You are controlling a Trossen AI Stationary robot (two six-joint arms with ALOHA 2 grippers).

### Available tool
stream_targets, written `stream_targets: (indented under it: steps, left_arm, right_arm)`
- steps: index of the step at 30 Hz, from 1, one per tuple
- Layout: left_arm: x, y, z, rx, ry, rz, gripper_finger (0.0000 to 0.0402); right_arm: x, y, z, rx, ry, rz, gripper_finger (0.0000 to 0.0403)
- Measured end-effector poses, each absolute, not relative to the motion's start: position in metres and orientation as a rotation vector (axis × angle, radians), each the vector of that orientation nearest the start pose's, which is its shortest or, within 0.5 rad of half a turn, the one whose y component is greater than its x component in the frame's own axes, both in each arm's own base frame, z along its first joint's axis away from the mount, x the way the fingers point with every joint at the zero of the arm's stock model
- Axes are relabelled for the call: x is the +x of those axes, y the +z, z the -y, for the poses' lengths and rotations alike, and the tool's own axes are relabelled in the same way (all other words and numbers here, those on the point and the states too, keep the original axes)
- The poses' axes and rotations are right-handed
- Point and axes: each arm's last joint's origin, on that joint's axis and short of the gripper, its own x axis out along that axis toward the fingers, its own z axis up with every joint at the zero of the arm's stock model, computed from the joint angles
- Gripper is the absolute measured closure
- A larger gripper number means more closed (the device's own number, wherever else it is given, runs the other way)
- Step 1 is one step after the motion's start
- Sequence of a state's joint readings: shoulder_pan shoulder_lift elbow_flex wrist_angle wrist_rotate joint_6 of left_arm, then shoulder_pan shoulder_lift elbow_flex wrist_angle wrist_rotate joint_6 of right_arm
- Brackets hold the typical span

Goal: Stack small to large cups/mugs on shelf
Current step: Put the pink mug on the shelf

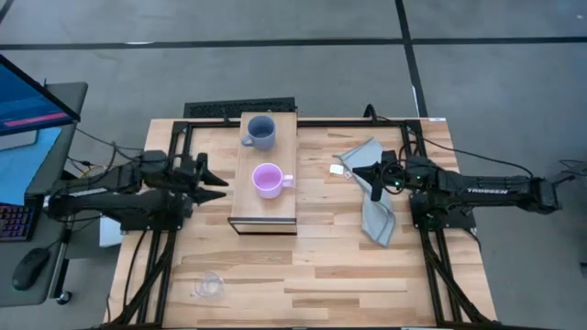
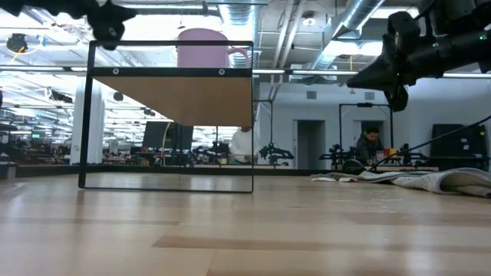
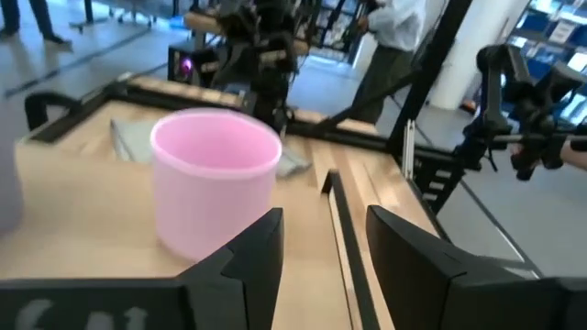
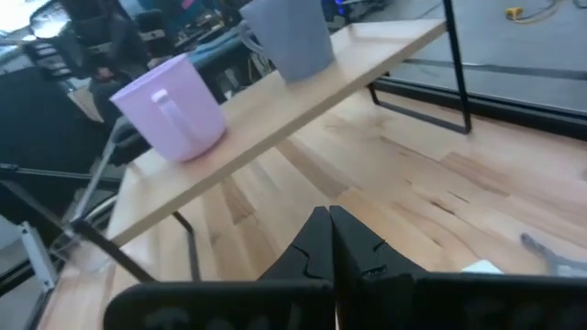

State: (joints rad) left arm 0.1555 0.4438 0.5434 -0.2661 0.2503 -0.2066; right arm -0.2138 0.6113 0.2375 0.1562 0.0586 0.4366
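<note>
The word "TROSSEN" was read in white letters on the forearm of the right arm (image 1: 486, 191) in the high view; no other writing could be made out.

The shelf (image 1: 264, 213) was positioned at the 12 o'clock side of the counter (image 1: 348, 275). Two vessels were seated on it, well apart: the grey-blue mug (image 1: 260, 131) toward the shelf's 12 o'clock end, and the lilac mug (image 1: 269, 180) near its middle, with the handle directed toward 3 o'clock. The clear cup (image 1: 210, 286) was located on the counter toward 7 o'clock, well apart from the shelf and from both arms.

The left gripper (image 1: 218, 182) was held at the shelf's 9 o'clock edge, level with the lilac mug. Its fingers (image 3: 260, 252) were spread, nothing was held between them, and the mug was observed just beyond the fingertips in the left wrist view.

The right gripper (image 1: 375, 188) was held above the counter at 3 o'clock of the shelf, apart from it, with its fingers pressed together and nothing gripped.

A grey cloth (image 1: 374, 220) was spread on the counter beneath the right gripper. A small white item (image 1: 338, 170) lay just beside the cloth, too small to identify. A monitor (image 1: 27, 96), a keyboard (image 1: 14, 223) and a mouse (image 1: 30, 267) were noted on a side desk at 9 o'clock. People were seen in the room beyond the counter in the low view.
</note>
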Motion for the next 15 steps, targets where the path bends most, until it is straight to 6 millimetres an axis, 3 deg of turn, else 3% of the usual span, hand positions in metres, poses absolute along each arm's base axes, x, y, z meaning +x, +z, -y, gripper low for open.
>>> stream_targets:
  steps: [7,15]
  left_arm:
    - [0.136,0.283,-0.012,-0.228,-0.167,-0.187,0.0282]
    - [0.159,0.278,-0.012,-0.223,-0.221,-0.197,0.0353]
  right_arm:
    - [0.147,0.196,0.039,0.455,-0.356,-0.183,0.0397]
    - [0.148,0.193,0.04,0.457,-0.358,-0.201,0.0397]
